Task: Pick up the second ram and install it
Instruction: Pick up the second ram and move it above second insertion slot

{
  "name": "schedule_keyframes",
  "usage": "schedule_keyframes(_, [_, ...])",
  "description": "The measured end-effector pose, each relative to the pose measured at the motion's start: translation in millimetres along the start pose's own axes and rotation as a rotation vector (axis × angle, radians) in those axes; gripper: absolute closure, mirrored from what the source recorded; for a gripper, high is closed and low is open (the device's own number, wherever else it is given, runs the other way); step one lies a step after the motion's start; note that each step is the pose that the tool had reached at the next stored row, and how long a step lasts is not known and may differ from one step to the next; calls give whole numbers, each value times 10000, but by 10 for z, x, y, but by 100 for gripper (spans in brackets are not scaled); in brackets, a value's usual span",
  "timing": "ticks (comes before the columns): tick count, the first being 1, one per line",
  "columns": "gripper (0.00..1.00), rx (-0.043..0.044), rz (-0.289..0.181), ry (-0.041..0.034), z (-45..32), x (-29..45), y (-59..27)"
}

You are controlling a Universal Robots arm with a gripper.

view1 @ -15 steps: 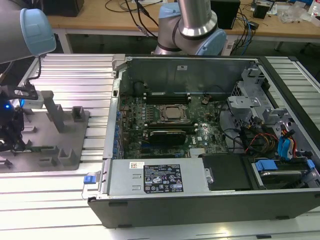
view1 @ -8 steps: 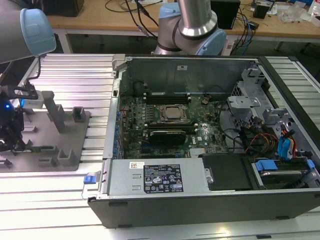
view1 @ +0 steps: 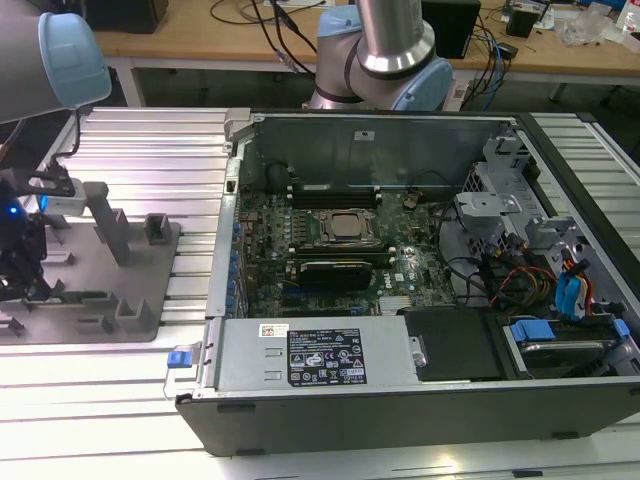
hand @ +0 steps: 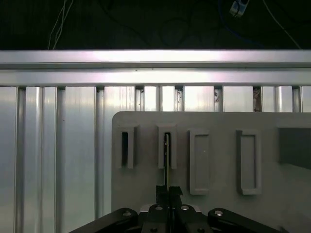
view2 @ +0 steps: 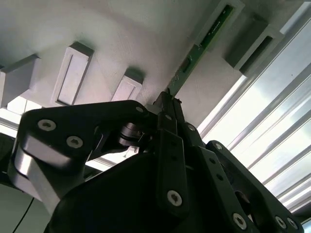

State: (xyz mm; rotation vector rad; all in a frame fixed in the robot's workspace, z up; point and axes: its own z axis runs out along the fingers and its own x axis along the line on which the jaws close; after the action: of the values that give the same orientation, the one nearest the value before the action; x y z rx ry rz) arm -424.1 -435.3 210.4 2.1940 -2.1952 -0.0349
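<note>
Ribbed aluminium tabletop (view1: 100,420) carries the whole setup, and the grey fixture (view1: 150,290) on it serves as the reference. Nearest, in both wrist views, the gripper (hand: 168,190) stands over the fixture's plate. Its fingers are pressed together on the near end of the second ram (view2: 208,34), pinching the slim green board edge-on. From the fingertips the stick runs out across the fixture, and its far end sits inside one of the fixture's slotted blocks (hand: 172,150). By that, the ram looks gripped but not yet lifted clear.

Farther off, to the exterior view's right of the fixture, the open computer case (view1: 400,400) lies on its side, well apart from the gripper. Its black memory slots (view1: 335,190) are exposed, and whether any of them already holds a stick cannot be told. I judge the pick-up to be at the grasp, with the carry and the install both undone.
</note>
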Motion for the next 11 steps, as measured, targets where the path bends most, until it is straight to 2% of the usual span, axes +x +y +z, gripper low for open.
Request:
schedule_keyframes(3, [91,-1,-1,0,-50,1,2])
schedule_keyframes(5, [91,0,0,0,-132,1,6])
schedule_keyframes(6, [91,0,0,0,-204,2,9])
schedule_keyframes(9, [91,0,0,0,-302,3,13])
schedule_keyframes(11, [91,0,0,0,-424,5,18])
